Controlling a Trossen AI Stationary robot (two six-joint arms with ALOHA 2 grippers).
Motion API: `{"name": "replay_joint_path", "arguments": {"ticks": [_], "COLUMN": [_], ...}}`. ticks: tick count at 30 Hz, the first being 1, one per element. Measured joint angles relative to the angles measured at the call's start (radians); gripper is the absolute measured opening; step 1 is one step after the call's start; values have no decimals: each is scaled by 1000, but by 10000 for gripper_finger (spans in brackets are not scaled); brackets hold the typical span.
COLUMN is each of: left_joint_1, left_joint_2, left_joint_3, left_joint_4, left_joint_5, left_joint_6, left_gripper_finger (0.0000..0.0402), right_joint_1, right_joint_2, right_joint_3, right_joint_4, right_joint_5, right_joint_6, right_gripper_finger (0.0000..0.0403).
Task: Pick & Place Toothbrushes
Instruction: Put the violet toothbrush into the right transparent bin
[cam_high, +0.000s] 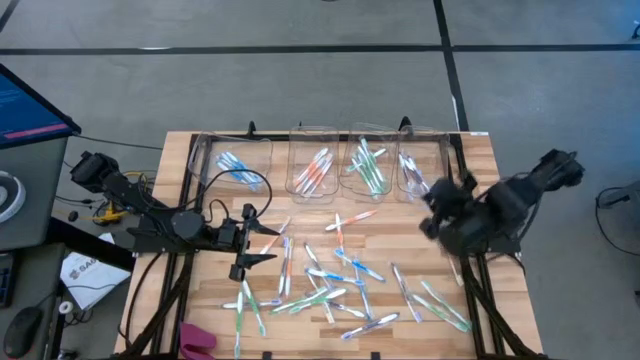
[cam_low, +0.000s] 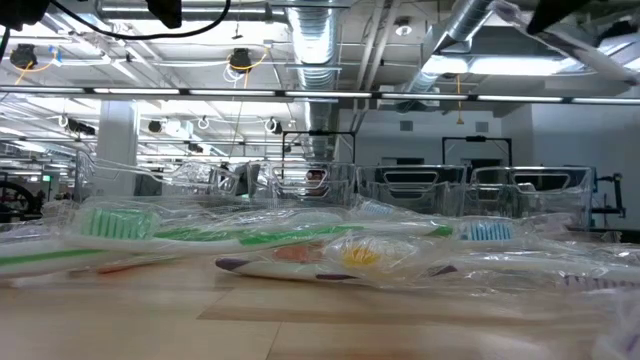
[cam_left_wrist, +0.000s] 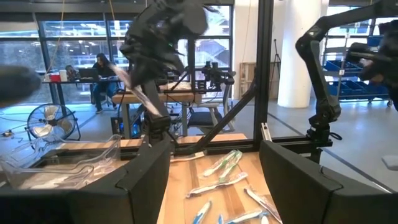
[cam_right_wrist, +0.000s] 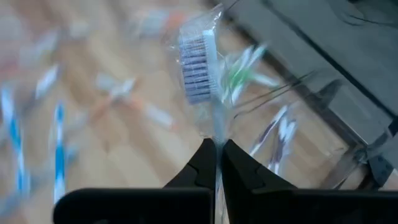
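Many wrapped toothbrushes (cam_high: 335, 280) lie scattered flat on the wooden table (cam_high: 480, 150); the low view shows a green one (cam_low: 115, 222) and a blue one (cam_low: 488, 232) close up. My right gripper (cam_high: 432, 210) (cam_right_wrist: 217, 146) is raised above the table's right part, near the far right bin (cam_high: 420, 168), and is shut on a wrapped toothbrush with purplish bristles (cam_right_wrist: 198, 62). My left gripper (cam_high: 270, 246) (cam_left_wrist: 214, 158) stands open over the left half of the table, with nothing between its fingers. My right gripper pinches the wrapped toothbrush by its handle (cam_right_wrist: 217, 134) between the two fingertips. The bristle head (cam_right_wrist: 198, 59) sticks out beyond the fingertips. The brush is lifted clear of the table; in the left wrist view it slants down below the gripper (cam_left_wrist: 134, 87).
A row of clear plastic bins (cam_high: 315, 165) along the far edge holds sorted toothbrushes: blue (cam_high: 235, 165), orange (cam_high: 318, 170), green (cam_high: 370, 168). A pink object (cam_high: 195, 340) lies at the near left corner. Black frame posts (cam_left_wrist: 264, 74) stand around the table.
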Motion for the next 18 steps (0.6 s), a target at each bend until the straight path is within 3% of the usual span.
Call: {"name": "replay_joint_path", "arguments": {"ticks": [4,10,18], "left_joint_1": [0,0,0], "left_joint_2": [0,0,0], "left_joint_3": [0,0,0], "left_joint_4": [-5,-5,-4], "left_joint_5": [0,0,0], "left_joint_6": [0,0,-1], "left_gripper_finger": [241,241,241], "right_joint_1": [-62,-215,-523], "right_joint_2": [-43,-85,-264], "right_joint_3": [0,-15,-228], "right_joint_4": [1,4,53], "right_joint_5": [49,119,140], "right_joint_6": [34,-98,-169], "right_gripper_finger": [0,0,0]}}
